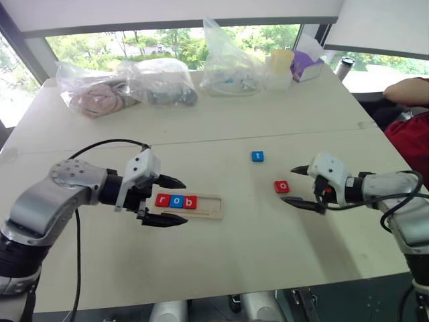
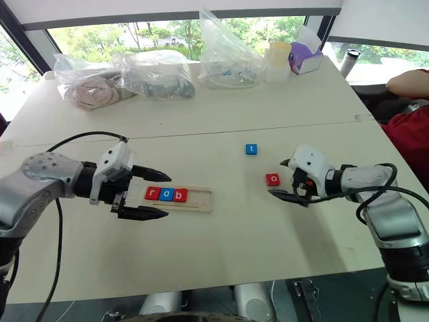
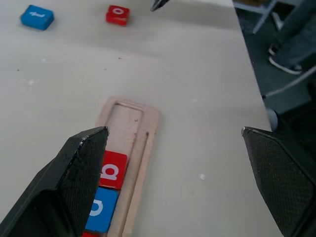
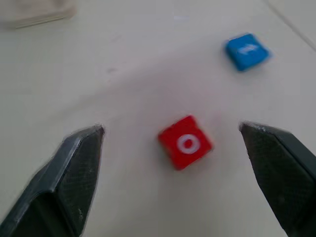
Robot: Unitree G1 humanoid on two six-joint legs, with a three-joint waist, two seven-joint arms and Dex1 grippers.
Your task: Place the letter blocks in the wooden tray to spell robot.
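Wooden tray (image 1: 209,205) holds r, o, b. Both claws wide, empty — left claw (image 1: 169,201) at the tray, right claw (image 1: 299,187) beside red "o" block (image 1: 281,186).

Pale table (image 1: 221,268) below bright windows (image 1: 181,40) (trees outside).

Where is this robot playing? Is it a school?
Probably an office or lab room, not surely a school: a big pale table by wide windows with trees outside, plastic bags of stuff and a tissue box on it.
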